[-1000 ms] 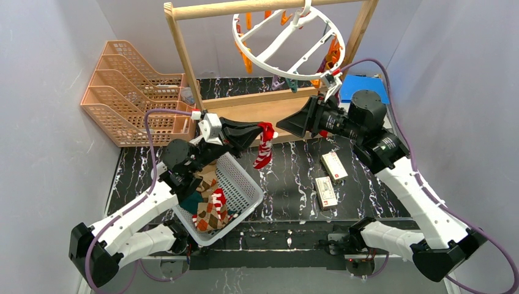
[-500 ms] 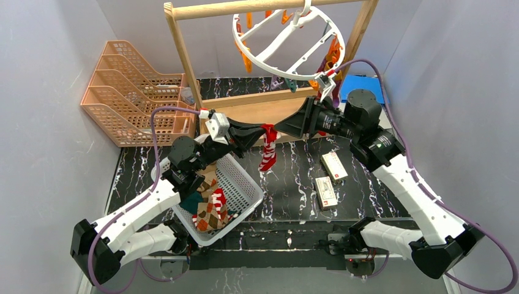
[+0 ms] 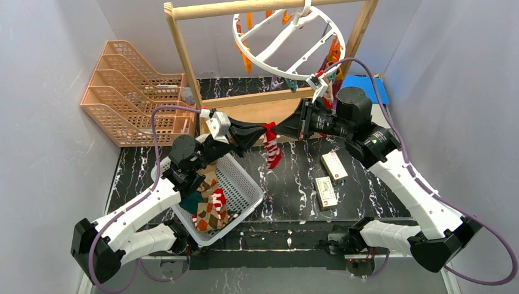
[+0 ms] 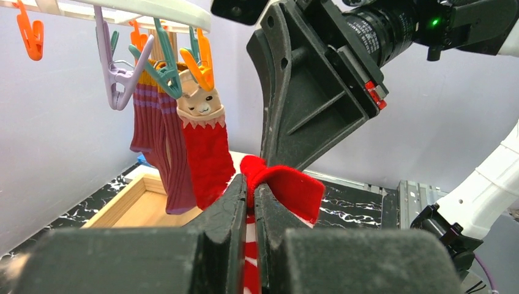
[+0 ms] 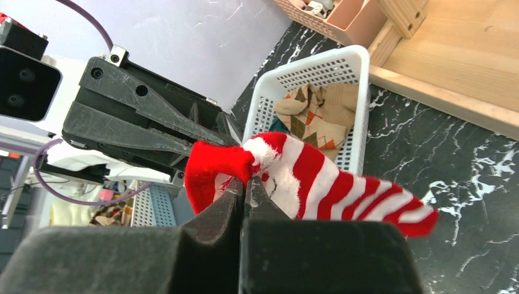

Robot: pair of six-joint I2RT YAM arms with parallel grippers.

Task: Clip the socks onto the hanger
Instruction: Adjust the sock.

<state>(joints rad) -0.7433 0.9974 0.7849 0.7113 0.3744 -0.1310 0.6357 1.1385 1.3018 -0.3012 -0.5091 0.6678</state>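
A red sock with white stripes (image 3: 272,149) hangs in the air between both arms, above the table's middle. My left gripper (image 3: 261,130) is shut on its red cuff; in the left wrist view the sock (image 4: 287,190) bulges out past the gripper (image 4: 251,184). My right gripper (image 3: 278,130) comes in from the right and is shut on the same cuff, its tips (image 5: 245,184) pinching the sock (image 5: 330,184). The white round hanger (image 3: 287,40) hangs above at the back. A maroon sock (image 4: 156,141) and a red sock (image 4: 205,153) are clipped to the hanger (image 4: 153,9).
A white basket (image 3: 245,177) at front left holds argyle socks (image 3: 211,214) and a dark teal one (image 3: 191,202). The wooden rack (image 3: 183,55) carries the hanger. Orange file trays (image 3: 131,92) stand back left. Two small boxes (image 3: 334,165) (image 3: 325,191) lie at right.
My right gripper moved left to the sock's cuff and closed on it. My left gripper kept its hold, and the sock's toe swung slightly right.
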